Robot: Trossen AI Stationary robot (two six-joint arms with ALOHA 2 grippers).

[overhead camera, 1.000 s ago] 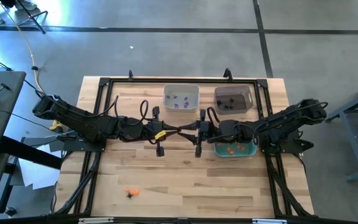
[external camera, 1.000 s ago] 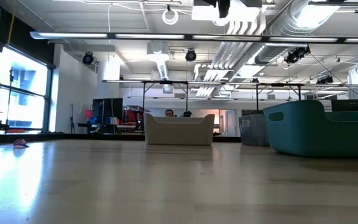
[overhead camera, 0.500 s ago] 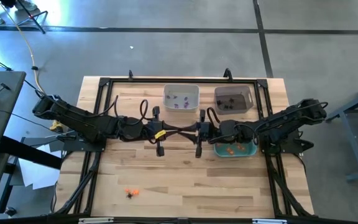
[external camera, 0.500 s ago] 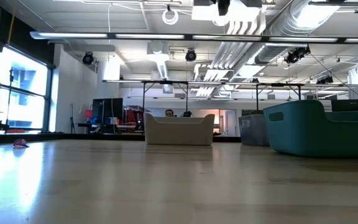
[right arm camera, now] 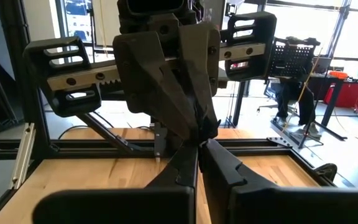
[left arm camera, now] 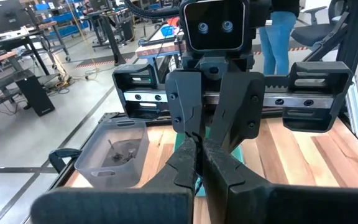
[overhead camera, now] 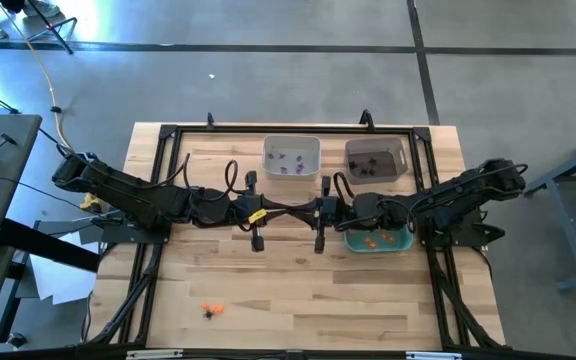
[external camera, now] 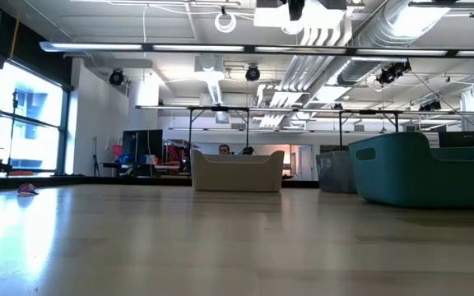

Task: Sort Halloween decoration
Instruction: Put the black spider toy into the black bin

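Tiny orange and black Halloween decoration (overhead camera: 210, 310) near table's (overhead camera: 298, 290) front edge

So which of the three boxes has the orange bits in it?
The teal bin, the one nearest the right gripper. Orange trinkets lie inside it. The white bin holds purple ones, and the clear grey bin holds dark ones.

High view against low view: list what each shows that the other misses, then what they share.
Only the high view shows both arms meeting mid-table, the left gripper and right gripper tip to tip, both shut, plus the orange trinkets in the teal bin. Only the low view shows the room behind with its ceiling pipes. Both show the trinkets near the front edge, the white bin, grey bin and teal bin.
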